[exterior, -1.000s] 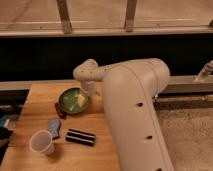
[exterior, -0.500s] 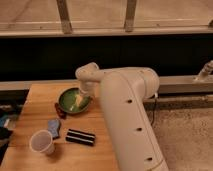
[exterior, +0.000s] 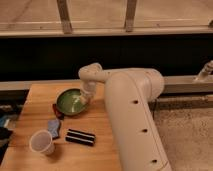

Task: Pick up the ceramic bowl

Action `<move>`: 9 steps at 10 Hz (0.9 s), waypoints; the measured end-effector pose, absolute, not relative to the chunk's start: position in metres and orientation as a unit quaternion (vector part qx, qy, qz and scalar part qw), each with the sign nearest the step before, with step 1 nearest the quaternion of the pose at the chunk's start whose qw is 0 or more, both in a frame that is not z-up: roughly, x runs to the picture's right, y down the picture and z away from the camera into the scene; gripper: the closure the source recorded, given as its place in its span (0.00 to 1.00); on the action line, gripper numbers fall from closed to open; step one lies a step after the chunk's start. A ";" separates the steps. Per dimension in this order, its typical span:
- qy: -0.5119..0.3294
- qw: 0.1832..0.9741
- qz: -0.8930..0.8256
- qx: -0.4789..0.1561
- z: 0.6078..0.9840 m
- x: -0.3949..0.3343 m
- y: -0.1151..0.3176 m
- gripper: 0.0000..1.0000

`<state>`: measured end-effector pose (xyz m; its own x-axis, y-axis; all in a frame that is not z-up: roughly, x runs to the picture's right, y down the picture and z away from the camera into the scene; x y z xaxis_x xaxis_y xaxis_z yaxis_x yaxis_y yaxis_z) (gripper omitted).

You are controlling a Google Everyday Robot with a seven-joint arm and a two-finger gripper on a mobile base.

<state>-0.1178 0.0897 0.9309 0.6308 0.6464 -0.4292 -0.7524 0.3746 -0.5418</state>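
The ceramic bowl (exterior: 70, 102) is round, shallow and glossy green with a paler streak inside. It sits on the wooden table (exterior: 35, 125) toward the far side. My gripper (exterior: 86, 99) reaches down from the white arm (exterior: 130, 105) to the bowl's right rim. The white plastic cup (exterior: 42, 142) stands near the front left of the table.
A black packet with white stripes (exterior: 81, 136) lies in front of the bowl. A small blue object (exterior: 54, 127) lies next to the cup. A dark red-black item (exterior: 58, 111) sits at the bowl's left edge. A dark wall and rail run behind the table.
The arm has lowered, so the gripper now sits at the bowl's right rim. The bowl has shifted slightly left; the cup and packet have not moved.
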 end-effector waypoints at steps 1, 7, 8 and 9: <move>0.072 0.825 0.422 -0.367 0.930 -0.116 0.090 0.99; 0.060 0.830 0.432 -0.348 0.902 -0.104 0.036 1.00; 0.058 0.833 0.432 -0.340 0.896 -0.105 0.023 1.00; 0.055 0.838 0.430 -0.332 0.891 -0.107 0.010 1.00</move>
